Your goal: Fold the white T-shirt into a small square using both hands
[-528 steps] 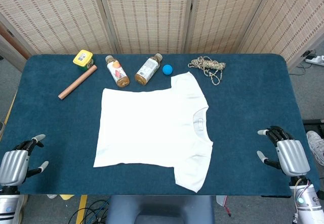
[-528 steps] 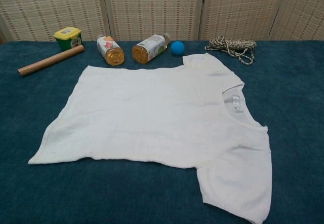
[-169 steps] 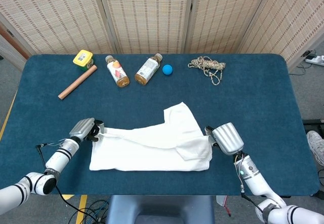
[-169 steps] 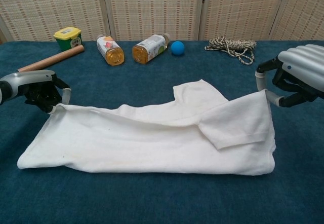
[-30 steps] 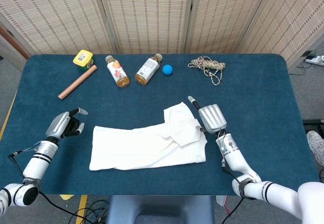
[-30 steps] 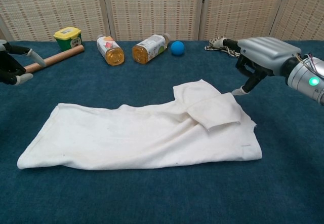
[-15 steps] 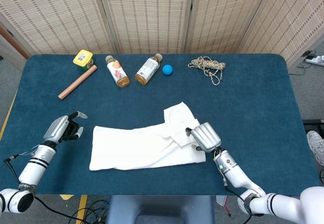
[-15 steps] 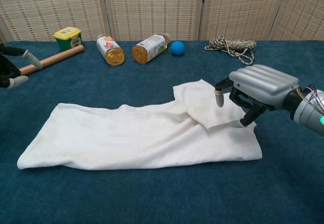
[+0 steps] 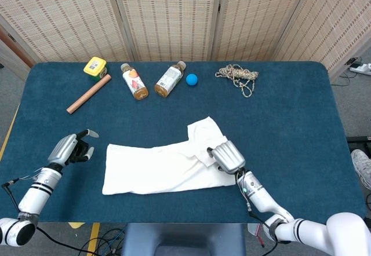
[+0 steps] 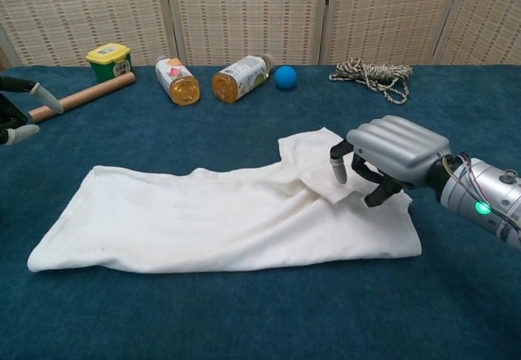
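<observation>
Since half a second ago the right hand has slid further in over the folded sleeve. In the head view the white cotton T-shirt, folded into a long band, lies on the dark blue cloth-covered table, well in front of the two plastic bottles; that hand rests on its collar end. The left hand hovers just beyond the shirt's hem end, fingers spread, holding nothing.

In the chest view the right hand's fingers curl onto the sleeve flap, seemingly pinching it, though the contact is partly hidden. The left hand shows only at the frame edge.
</observation>
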Controlling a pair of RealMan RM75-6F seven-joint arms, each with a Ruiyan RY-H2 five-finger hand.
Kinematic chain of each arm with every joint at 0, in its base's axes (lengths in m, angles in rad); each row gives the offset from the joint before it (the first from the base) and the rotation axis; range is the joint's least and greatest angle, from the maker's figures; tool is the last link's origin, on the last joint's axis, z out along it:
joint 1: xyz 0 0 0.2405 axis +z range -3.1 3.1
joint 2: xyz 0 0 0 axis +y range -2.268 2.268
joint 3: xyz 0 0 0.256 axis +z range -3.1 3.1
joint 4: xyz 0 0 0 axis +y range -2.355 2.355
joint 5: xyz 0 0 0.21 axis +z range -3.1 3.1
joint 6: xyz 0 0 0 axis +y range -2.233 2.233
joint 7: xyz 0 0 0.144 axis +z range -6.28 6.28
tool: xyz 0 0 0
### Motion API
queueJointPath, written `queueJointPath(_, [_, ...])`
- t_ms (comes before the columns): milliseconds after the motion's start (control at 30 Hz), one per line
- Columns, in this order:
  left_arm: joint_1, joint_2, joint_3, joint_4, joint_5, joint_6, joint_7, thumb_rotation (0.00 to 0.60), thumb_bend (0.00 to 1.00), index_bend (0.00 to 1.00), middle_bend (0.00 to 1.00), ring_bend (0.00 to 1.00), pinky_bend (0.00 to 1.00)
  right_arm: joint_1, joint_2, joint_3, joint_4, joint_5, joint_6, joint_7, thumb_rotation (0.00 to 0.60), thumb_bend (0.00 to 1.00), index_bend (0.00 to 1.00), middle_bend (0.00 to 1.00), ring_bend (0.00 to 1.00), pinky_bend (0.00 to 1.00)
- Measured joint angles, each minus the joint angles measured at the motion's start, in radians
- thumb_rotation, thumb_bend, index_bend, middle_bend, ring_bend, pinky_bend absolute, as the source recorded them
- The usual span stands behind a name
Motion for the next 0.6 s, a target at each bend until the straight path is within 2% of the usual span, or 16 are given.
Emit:
queueJointPath(133, [0.004, 0.002, 0.002, 0.002, 0.001, 0.004, -0.007, 0.600, 0.52, 0.34, 0.92, 0.85, 0.96, 0.017, -0.023, 0.014, 0.030, 0.002, -0.008, -0.004, 0.600, 0.52, 0.58, 0.90, 0.98, 1.00])
queueJointPath(433, [0.008, 0.000, 0.007, 0.016, 0.005, 0.006, -0.022, 0.600, 0.52, 0.34, 0.92, 0.85, 0.96, 0.038, -0.036, 0.035, 0.048, 0.005, -0.013, -0.010, 0.600, 0.56, 0.62, 0.91, 0.98, 1.00])
queueJointPath(600, [0.011, 0.003, 0.005, 0.016, 0.010, 0.015, -0.030, 0.600, 0.52, 0.34, 0.92, 0.85, 0.96, 0.067, -0.053, 0.083, 0.075, 0.022, -0.015, -0.003, 0.600, 0.57, 0.63, 0.91, 0.98, 1.00])
